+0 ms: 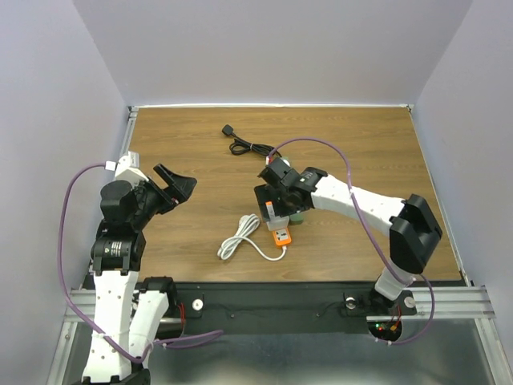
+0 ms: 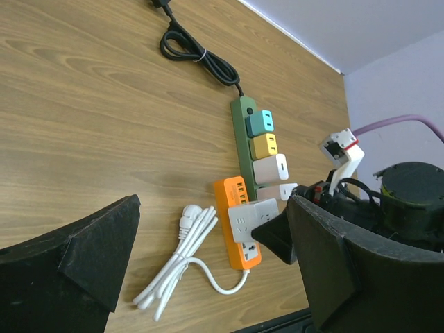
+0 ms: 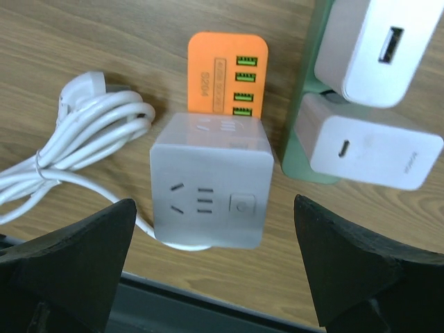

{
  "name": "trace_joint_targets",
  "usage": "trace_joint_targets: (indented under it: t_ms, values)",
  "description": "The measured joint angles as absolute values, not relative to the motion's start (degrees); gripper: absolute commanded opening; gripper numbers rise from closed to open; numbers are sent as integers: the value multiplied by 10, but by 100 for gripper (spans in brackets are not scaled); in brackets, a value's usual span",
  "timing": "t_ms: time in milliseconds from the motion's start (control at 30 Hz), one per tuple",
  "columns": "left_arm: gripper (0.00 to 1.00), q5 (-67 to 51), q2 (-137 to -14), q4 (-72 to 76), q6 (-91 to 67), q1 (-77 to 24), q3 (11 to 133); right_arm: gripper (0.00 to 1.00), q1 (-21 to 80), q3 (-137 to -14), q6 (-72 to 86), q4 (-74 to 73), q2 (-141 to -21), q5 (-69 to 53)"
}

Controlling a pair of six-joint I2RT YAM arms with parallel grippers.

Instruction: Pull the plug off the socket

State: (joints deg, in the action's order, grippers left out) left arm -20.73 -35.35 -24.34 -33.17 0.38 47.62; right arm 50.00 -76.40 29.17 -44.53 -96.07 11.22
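Observation:
The dark-green socket strip lies on the table with a teal plug, a yellow plug and two white chargers in it. Its black cord coils at the far end. In the top view most of the strip is hidden under my right gripper. My right gripper is open, its fingers wide on either side of a white cube adaptor that sits on an orange strip beside the green strip. My left gripper is open and empty, well to the left.
The orange strip's white cord lies bundled to its left. The black cord's plug lies near the back of the table. The table's dark front rail is just below the adaptor.

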Motion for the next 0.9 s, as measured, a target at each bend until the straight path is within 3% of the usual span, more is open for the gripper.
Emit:
trace_joint_targets:
  t_ms: [100,200,400,533,633,733,833,900]
  values:
    - [99,-207,-351,-244,-330,4,476,98,500,-782,288,-441,-986,111]
    - [99,-207,-349,-245,-330,4,472,80,500,-796,284,-435,-1009,111]
    - [99,-206,-342,-252,-330,4,464,65,500,-802,285,-430,-1035,100]
    - [99,-206,-334,-256,-331,4,454,66,500,-802,287,-429,-1035,94]
    - [99,-206,-331,-256,-334,4,446,81,500,-802,288,-429,-1036,90]
    - [99,-206,-331,-256,-335,4,442,85,500,-798,290,-428,-1040,87]
    - [99,-206,-329,-256,-336,4,440,84,500,-793,292,-428,-1051,85]
    - [99,-206,-327,-257,-336,4,439,72,500,-789,292,-429,-1057,85]
